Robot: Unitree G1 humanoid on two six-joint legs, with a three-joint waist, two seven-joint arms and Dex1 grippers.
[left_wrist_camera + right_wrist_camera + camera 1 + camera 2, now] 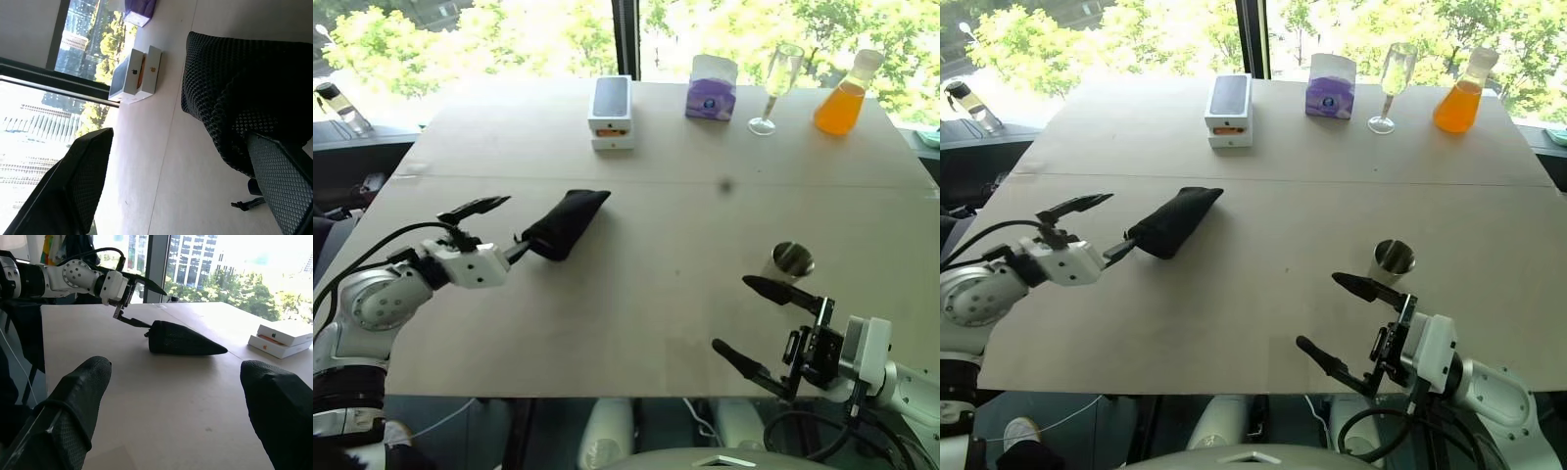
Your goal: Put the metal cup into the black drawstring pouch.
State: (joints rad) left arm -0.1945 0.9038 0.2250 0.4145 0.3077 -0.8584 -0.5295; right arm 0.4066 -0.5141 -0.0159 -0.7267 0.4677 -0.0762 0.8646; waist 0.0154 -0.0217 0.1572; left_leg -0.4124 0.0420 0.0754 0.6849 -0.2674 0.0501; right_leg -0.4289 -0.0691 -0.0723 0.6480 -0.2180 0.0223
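1. Soft matte black drawstring pouch (566, 224): lies on the pale wooden counter (646, 294), long axis slanting away from the left gripper (499, 230), whose spread fingers seemingly touch its near end.
2. Small shiny steel cup (790, 262): upright, just beyond the right gripper (744, 315), fingers spread, empty.

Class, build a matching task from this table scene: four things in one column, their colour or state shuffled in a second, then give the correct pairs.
Things:
1. metal cup
2. black drawstring pouch
3. flask
4. stemmed glass

Descriptions:
A. holds orange liquid
B. clear, standing empty
C. shiny silver, near the right gripper
D. lying flat by the left gripper

Pairs: 1-C, 2-D, 3-A, 4-B
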